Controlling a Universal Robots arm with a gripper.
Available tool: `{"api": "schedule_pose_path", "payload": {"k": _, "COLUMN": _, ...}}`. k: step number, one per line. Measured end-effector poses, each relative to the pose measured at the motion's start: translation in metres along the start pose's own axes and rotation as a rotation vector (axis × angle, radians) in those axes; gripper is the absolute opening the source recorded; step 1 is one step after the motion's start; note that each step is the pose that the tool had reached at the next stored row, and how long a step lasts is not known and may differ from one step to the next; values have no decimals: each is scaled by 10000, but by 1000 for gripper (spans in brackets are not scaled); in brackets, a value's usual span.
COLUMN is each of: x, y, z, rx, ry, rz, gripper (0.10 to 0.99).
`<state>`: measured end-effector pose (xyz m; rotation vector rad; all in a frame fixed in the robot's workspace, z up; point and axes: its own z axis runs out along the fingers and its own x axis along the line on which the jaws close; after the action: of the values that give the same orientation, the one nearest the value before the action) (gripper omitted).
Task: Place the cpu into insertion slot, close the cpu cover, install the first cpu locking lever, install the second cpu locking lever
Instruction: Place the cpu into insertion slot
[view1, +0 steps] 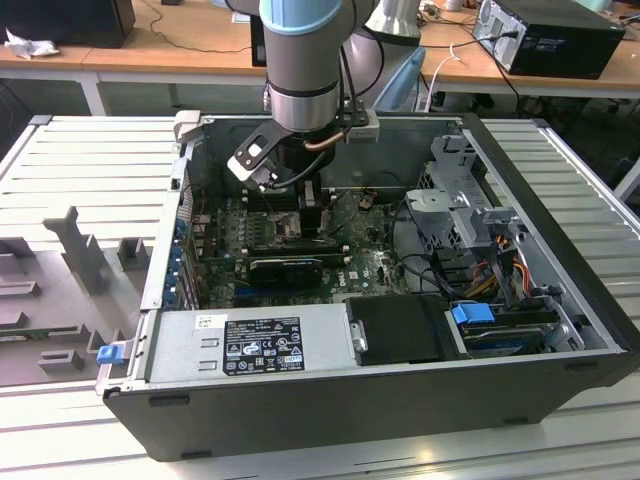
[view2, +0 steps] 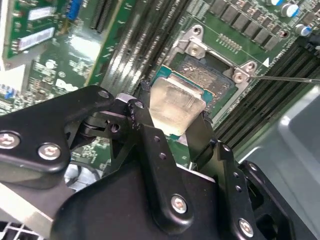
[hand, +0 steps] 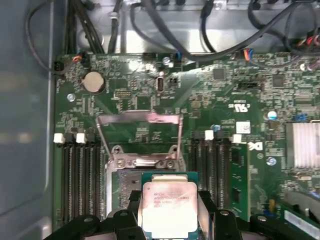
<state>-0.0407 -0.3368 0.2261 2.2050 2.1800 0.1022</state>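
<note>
Currently small flat silvery square cpu (view2: 175, 102) is clenched at opposite edges in black jaws, over the grey-framed square insertion slot (view2: 212, 70), upper centre in the exterior view. Judged light, stiff, fragile: grip edges only. Thin grey metal cpu cover (hand: 140, 119) stands open.

One cpu (hand: 169, 202), one insertion slot (view2: 216, 75), one cpu cover (hand: 139, 119) and one pincer (view2: 172, 121).

Arm (view1: 305, 40): vertical at the far middle of the exterior view, last link pointing straight down.
Wrist (view1: 306, 108): upright, directly above the gripper.
Gripper (view1: 311, 212): low, facing down.
Fingers (view2: 150, 135): clamped on opposite edges of the cpu (hand: 169, 202).
</note>
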Motion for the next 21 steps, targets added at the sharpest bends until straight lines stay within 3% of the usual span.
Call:
{"api": "schedule_pose_path", "payload": {"k": 8, "x": 101, "y": -43, "z": 140, "rx": -2, "ry": 27, "rz": -99, "gripper": 529}}
{"api": "schedule_pose_path", "payload": {"k": 21, "x": 159, "y": -63, "z": 245, "rx": -1, "ry": 23, "rz": -86, "gripper": 529}}
